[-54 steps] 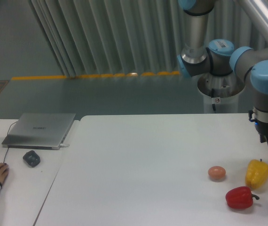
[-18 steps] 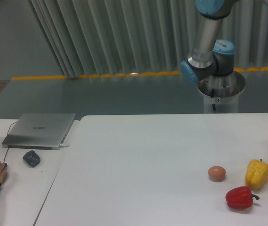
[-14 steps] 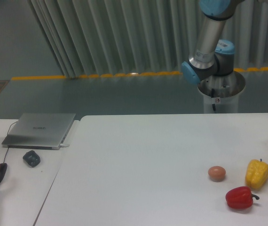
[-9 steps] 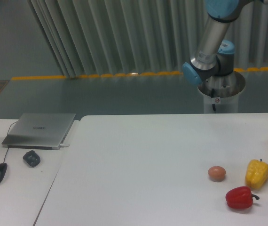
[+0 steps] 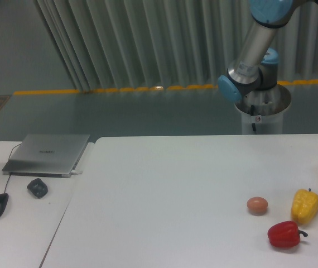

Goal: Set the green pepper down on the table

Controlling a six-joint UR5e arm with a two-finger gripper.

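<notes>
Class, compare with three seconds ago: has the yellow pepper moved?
No. The yellow pepper sits where it was, just right of the egg and above the red pepper.

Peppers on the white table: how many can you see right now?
2. The yellow pepper stands near the table's right edge; the red pepper lies just in front of it. No green pepper shows; it may be out of frame.
</notes>
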